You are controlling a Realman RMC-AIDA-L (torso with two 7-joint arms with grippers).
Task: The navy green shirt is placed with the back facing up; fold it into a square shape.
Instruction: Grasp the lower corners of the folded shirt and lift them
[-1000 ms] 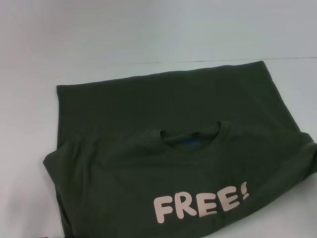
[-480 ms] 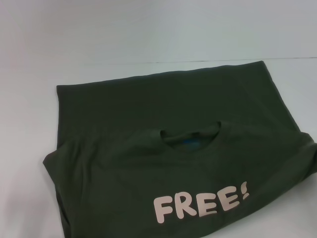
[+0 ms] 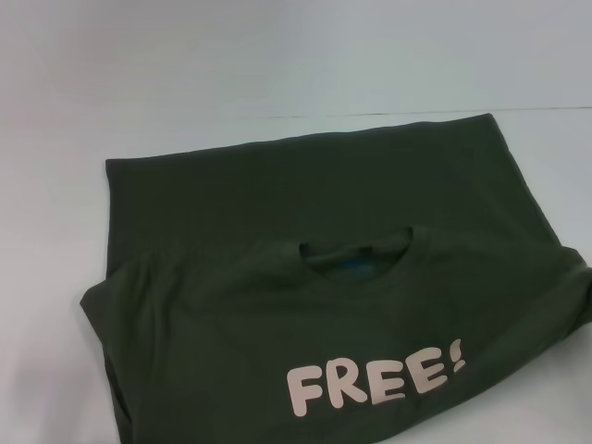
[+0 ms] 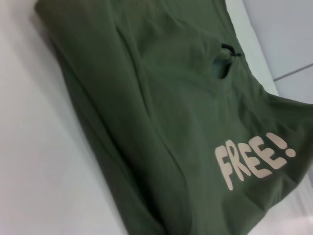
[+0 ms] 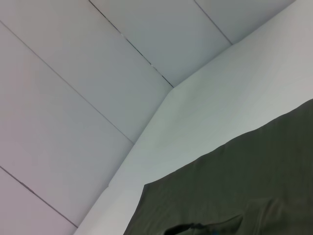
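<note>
The navy green shirt (image 3: 305,231) lies folded on the white table (image 3: 55,277). Its near half is folded over the far half, so the front shows on top with the collar (image 3: 356,254) and the white "FREE!" lettering (image 3: 375,375). The left wrist view shows the shirt (image 4: 161,112) and its lettering (image 4: 254,159) from the side. The right wrist view shows a far corner of the shirt (image 5: 234,191) and the collar edge. Neither gripper shows in any view.
The table's far edge (image 3: 388,115) runs behind the shirt. Beyond it is a grey wall with thin seams (image 5: 132,44). White table surface lies to the left of the shirt and behind it.
</note>
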